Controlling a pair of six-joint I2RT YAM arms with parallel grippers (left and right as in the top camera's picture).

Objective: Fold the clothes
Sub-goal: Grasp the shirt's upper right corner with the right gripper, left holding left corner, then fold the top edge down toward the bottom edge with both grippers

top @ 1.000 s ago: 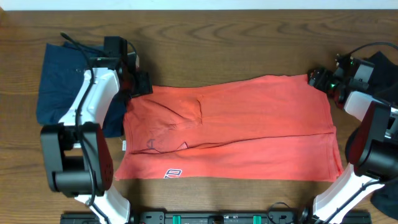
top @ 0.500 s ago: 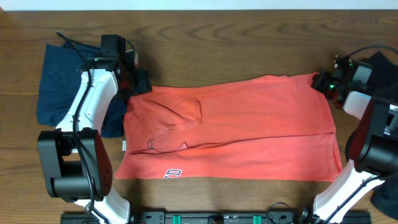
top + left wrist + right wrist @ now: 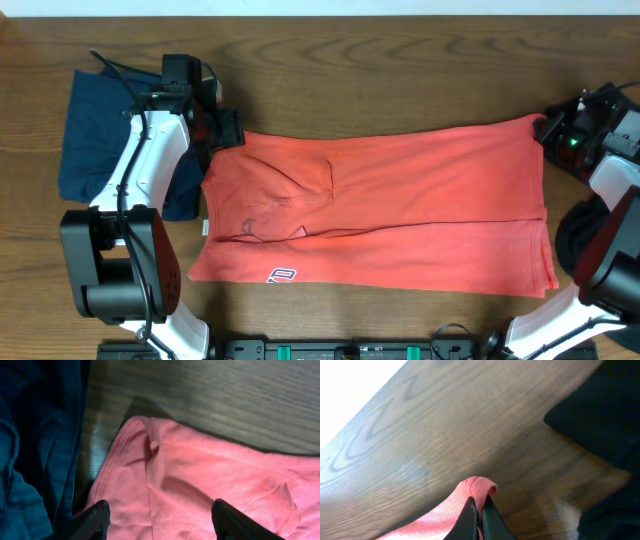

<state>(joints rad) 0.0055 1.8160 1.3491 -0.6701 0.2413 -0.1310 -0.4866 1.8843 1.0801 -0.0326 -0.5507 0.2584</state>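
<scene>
Navy garment (image 3: 95, 130) lies far left on the wooden table (image 3: 400, 60). Left gripper (image 3: 160, 520) sits over the top-left corner of the red shirt (image 3: 400, 215), fingers apart. Shirt is spread flat mid-table. Right gripper (image 3: 480, 515) is pinched tight on the shirt's top-right corner, black cloth (image 3: 605, 415) just beside.

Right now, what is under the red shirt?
Wooden table shows around the red shirt; a navy garment lies beside its left edge. Anything beneath the shirt itself is covered.

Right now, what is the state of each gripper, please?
Left gripper: open, fingers apart above the coral-red fabric shirt.
Right gripper: closed, pinching a folded corner of the shirt.
</scene>
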